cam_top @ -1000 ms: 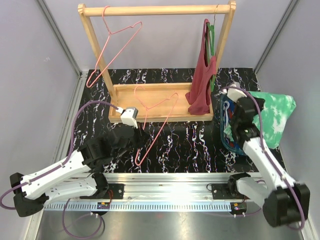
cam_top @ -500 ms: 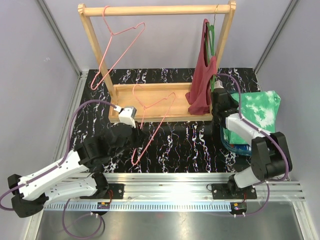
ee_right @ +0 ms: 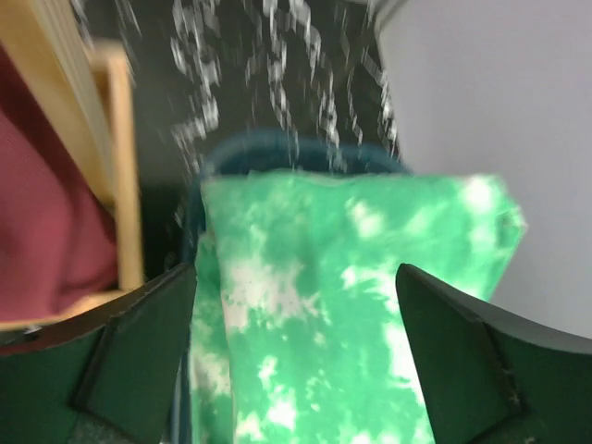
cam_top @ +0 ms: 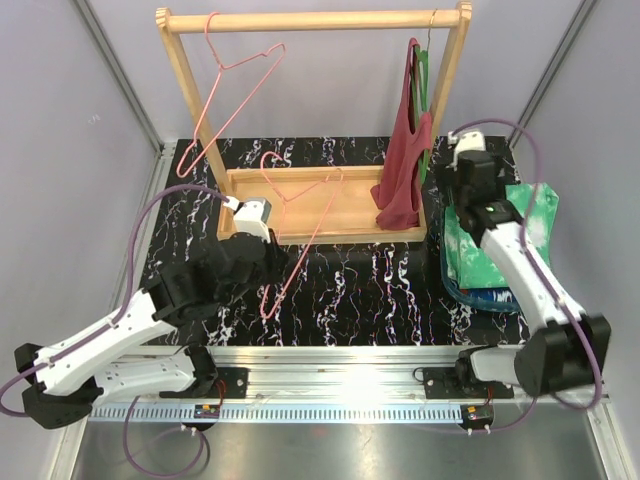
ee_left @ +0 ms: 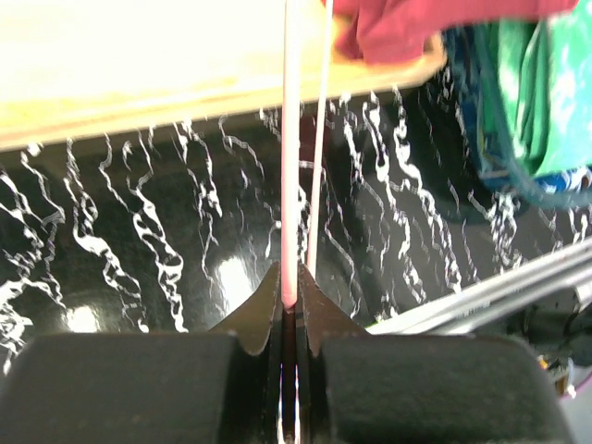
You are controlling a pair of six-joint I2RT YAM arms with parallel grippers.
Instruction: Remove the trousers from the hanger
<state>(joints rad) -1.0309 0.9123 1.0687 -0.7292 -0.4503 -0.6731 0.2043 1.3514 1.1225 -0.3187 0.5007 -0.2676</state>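
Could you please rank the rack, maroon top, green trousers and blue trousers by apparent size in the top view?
1. Rack.
2. Maroon top and green trousers look alike; the right arm hides part of the trousers.
3. Blue trousers: only an edge shows.

text: none legible | labels: none | numbers: none

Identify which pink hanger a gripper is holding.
The lower pink hanger, pinched shut in the left gripper; the other pink hanger hangs free on the wooden rail.
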